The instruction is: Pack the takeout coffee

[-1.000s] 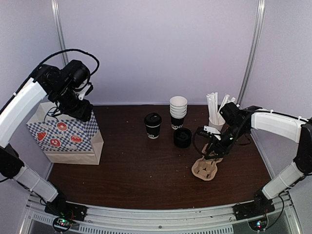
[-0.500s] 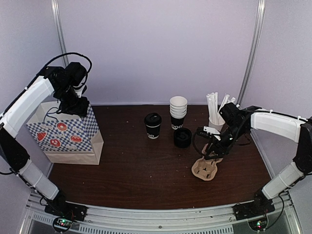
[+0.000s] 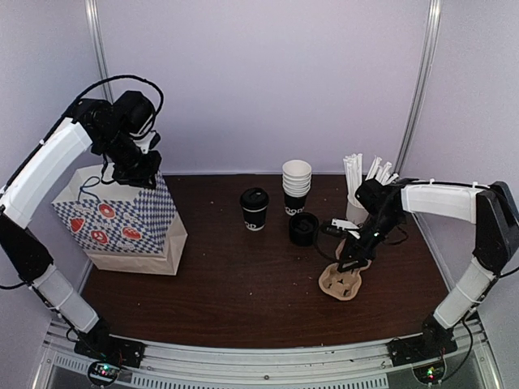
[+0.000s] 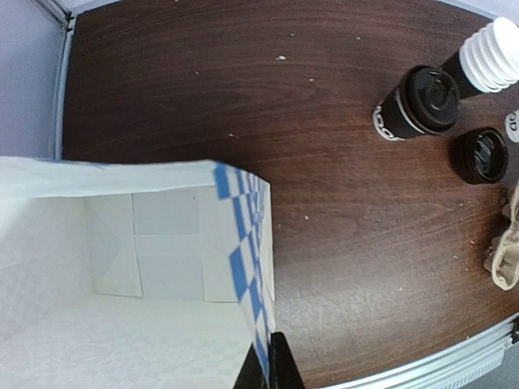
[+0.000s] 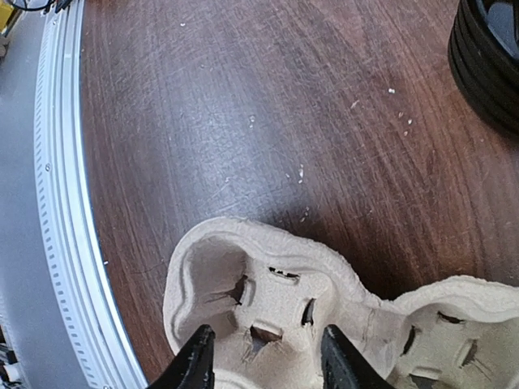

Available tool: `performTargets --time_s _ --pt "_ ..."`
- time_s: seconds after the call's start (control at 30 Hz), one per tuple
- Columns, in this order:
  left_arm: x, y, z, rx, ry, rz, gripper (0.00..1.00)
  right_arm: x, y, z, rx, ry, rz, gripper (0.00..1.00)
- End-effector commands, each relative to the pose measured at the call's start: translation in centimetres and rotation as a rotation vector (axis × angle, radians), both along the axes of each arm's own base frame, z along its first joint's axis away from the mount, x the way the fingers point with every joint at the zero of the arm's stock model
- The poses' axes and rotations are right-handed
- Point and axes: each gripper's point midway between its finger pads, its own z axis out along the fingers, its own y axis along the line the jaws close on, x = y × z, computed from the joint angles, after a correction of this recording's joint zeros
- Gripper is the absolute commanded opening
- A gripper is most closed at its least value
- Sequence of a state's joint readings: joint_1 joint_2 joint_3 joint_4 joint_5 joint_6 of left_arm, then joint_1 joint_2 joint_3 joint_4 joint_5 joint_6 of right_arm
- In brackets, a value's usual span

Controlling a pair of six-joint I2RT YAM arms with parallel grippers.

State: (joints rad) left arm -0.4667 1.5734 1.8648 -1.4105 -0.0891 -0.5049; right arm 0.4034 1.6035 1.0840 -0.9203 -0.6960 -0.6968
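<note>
The takeout coffee (image 3: 254,209), a black cup under a black sip lid, stands upright at the table's middle back; the left wrist view shows this cup (image 4: 418,101) at top right. At the far left my left gripper (image 3: 139,173) is shut on the top rim of the blue-checked paper bag (image 3: 122,220). In the left wrist view the fingers (image 4: 272,365) pinch the bag's checked wall (image 4: 247,267), whose white inside lies open. My right gripper (image 3: 350,258) hangs open over the cardboard cup carrier (image 3: 340,280), one finger on each side of its centre (image 5: 276,308).
A stack of black cups with white insides (image 3: 296,186) stands right of the coffee. A short stack of black lids (image 3: 303,228) lies in front of it. A white cup of straws (image 3: 357,198) is at the back right. The metal rail (image 5: 65,243) runs along the near edge.
My left gripper has shut on the bag's rim, and the bag has shifted right and tilted. My right gripper has dropped slightly toward the carrier and narrowed a little.
</note>
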Motion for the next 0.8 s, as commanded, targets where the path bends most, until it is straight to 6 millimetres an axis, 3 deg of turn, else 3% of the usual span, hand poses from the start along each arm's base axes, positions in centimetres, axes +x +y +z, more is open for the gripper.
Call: performTargets --time_s 0.0,0.17,0.3,0.57,0.77 --pt "-4.1 -2.6 2.8 -0.086 -0.018 -0.046 0.0 -0.3 0.6 0.9 0.037 0.05 0.011 0.44" --pt "-6.2 -7.3 2.5 -0.195 -0.036 -0.117 0.0 -0.2 1.3 4.7 0.119 -0.029 0.01 0.43" --pt "-7.0 -11.9 2.6 -0.273 -0.023 -0.176 0.0 0.0 0.4 6.3 0.11 -0.069 -0.022 0.43" --pt "-7.6 -19.2 2.9 -0.324 -0.047 -0.29 0.0 0.5 -2.0 8.2 0.095 -0.083 -0.071 0.43" --pt "-8.0 -26.0 2.2 -0.422 -0.001 -0.39 0.0 -0.1 -3.1 8.0 0.083 -0.099 -0.092 0.42"
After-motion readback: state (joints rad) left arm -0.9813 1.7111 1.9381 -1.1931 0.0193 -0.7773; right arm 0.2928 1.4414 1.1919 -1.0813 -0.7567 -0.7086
